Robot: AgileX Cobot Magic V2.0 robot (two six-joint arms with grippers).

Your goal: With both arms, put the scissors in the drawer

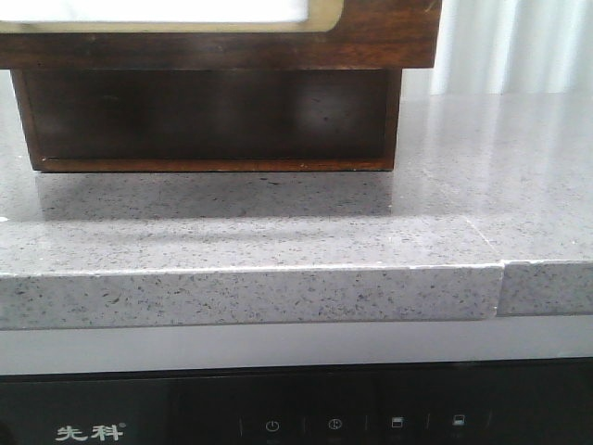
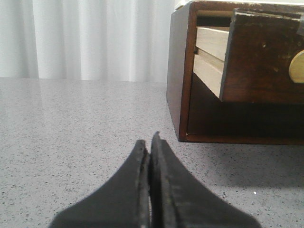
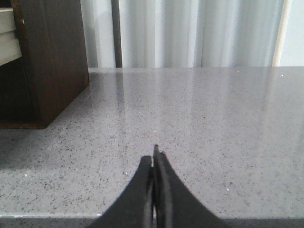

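Note:
The scissors are in none of the views. The drawer (image 1: pixel 380 37), dark brown with a cream panel in a tan-gold frame, stands pulled out of the wooden cabinet (image 1: pixel 213 162) at the top of the front view. In the left wrist view the drawer (image 2: pixel 259 61) juts from the cabinet (image 2: pixel 180 80), showing its pale side wall. My left gripper (image 2: pixel 149 142) is shut and empty, low over the counter, short of the cabinet's corner. My right gripper (image 3: pixel 154 159) is shut and empty near the counter's front edge, with the cabinet (image 3: pixel 52 57) off to one side. Neither gripper shows in the front view.
The grey speckled countertop (image 1: pixel 278 241) has a seam (image 1: pixel 501 278) in its front edge. A black appliance panel (image 1: pixel 324 417) runs below it. White curtains (image 3: pixel 190 33) hang behind the counter. The cabinet's lower bay (image 1: pixel 204 116) is an open dark recess.

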